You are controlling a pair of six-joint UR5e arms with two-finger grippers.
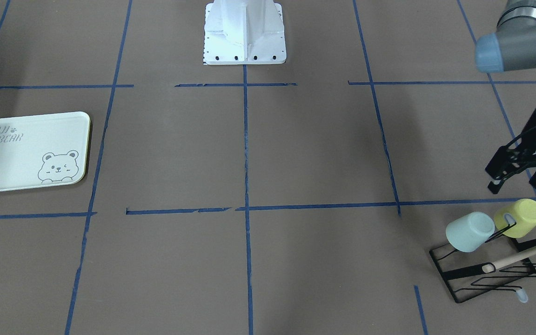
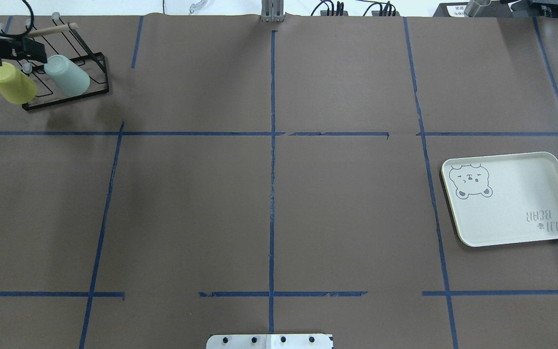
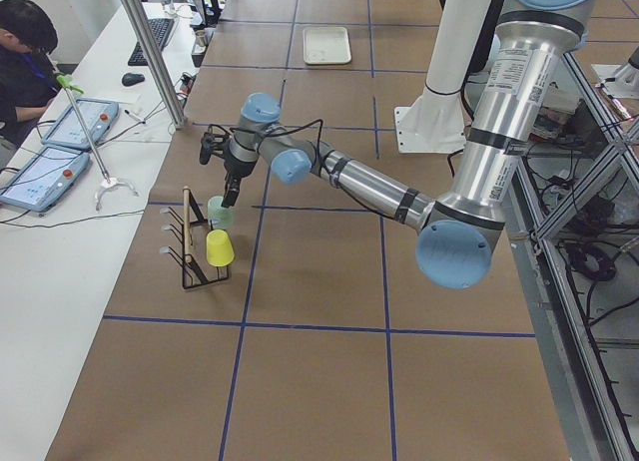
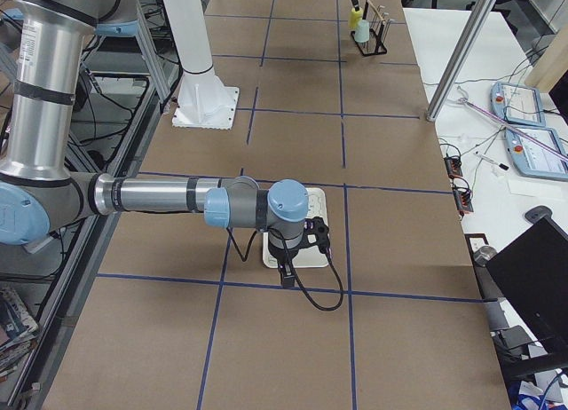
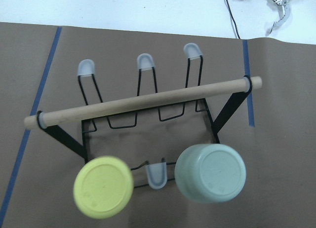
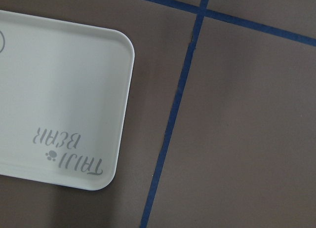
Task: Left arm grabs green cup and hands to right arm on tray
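Note:
The pale mint-green cup [image 1: 470, 231] hangs upside down on a black wire rack [image 1: 458, 279], beside a yellow-green cup [image 1: 519, 217]. It also shows in the overhead view [image 2: 67, 75] and the left wrist view [image 5: 211, 172]. My left gripper [image 1: 515, 182] hovers above and just behind the two cups, open and empty, apart from both. The cream tray [image 2: 511, 198] with the bear drawing lies empty at the other end of the table. My right gripper [image 4: 288, 266] hangs over the tray's near edge and shows only in the exterior right view. It is open.
The rack has a wooden dowel [image 5: 143, 107] across its top and several capped wire pegs. The white robot base [image 1: 244, 32] stands at the table's middle edge. Blue tape lines grid the brown table. An operator [image 3: 25, 42] sits at a side table with tablets.

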